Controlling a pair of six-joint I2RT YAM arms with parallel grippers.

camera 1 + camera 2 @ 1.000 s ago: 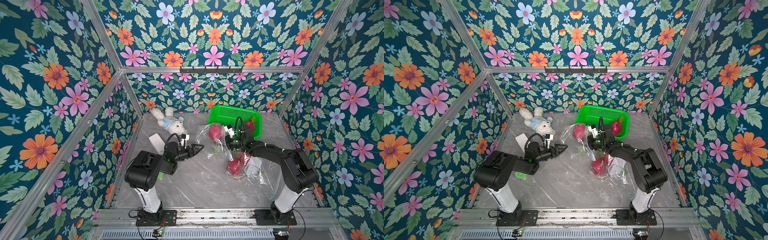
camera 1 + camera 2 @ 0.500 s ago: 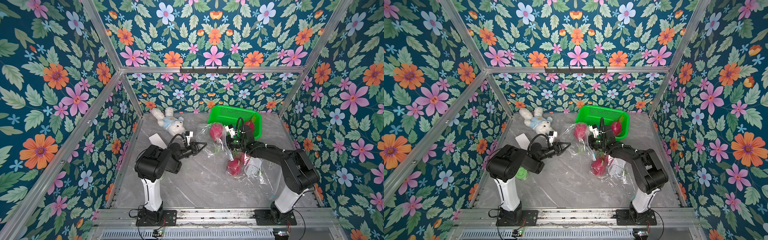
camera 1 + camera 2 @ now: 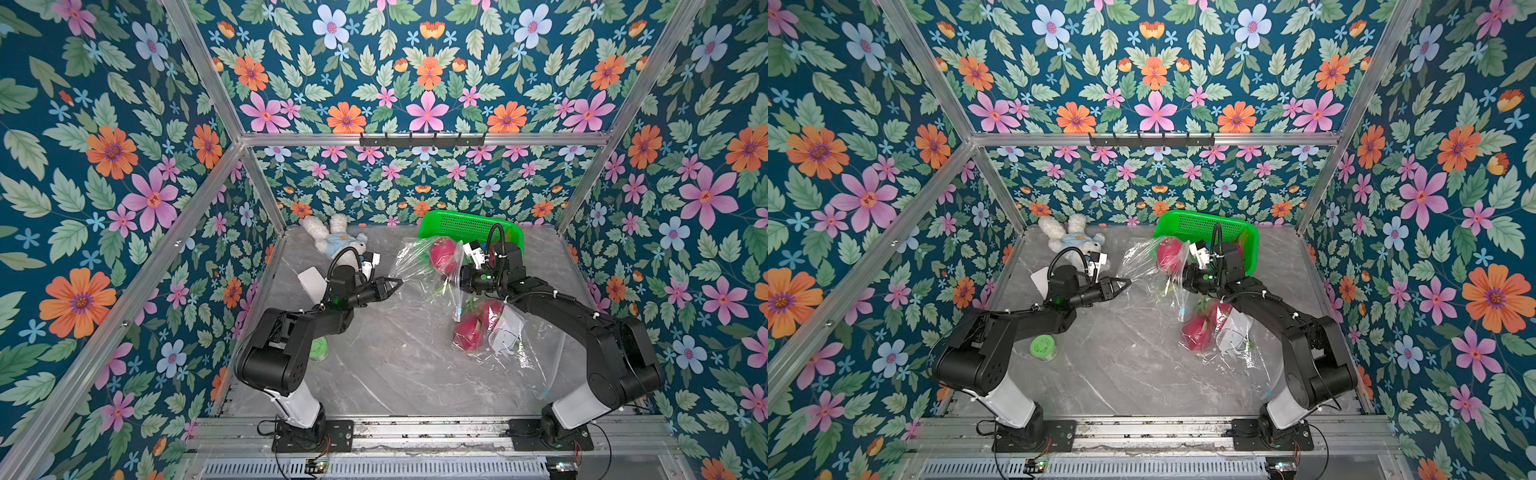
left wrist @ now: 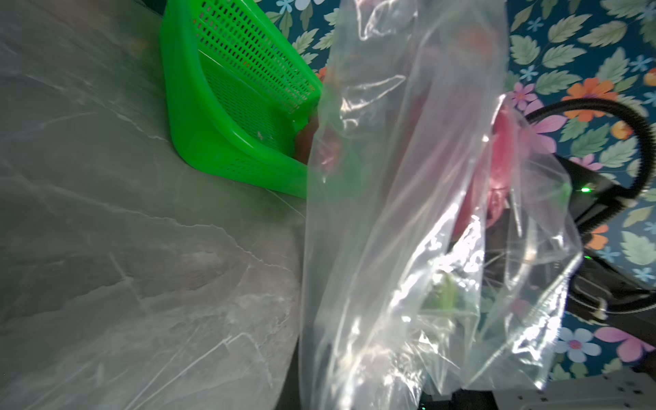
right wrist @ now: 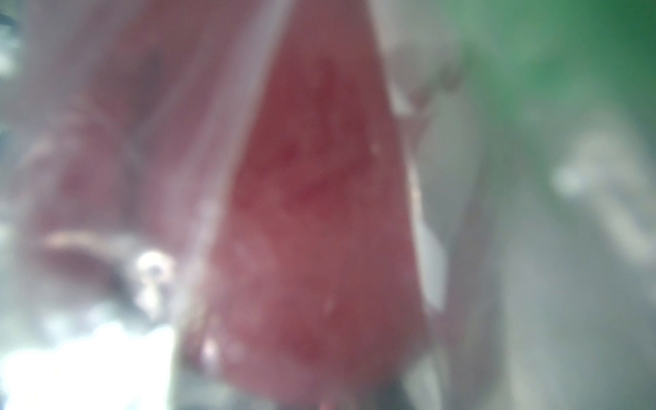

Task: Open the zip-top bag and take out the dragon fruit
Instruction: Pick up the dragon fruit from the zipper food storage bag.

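Observation:
The clear zip-top bag hangs lifted between my two arms, and a second clear bag lies on the table below it. One magenta dragon fruit sits in the raised bag. Two more lie in the second bag beside a white label. My left gripper is shut on the bag's left edge, and the plastic fills the left wrist view. My right gripper holds the bag's other side, its jaws hidden by plastic. The right wrist view is a blur of pink fruit.
A green mesh basket stands at the back behind the bag, with a bit of magenta showing behind my right wrist. A plush rabbit lies at the back left, a white card near my left wrist, and a small green round lid by my left arm.
My left arm has risen a little, and its open jaws have shut on the bag's edge. The right arm and the raised bag have moved a little higher and to the right.

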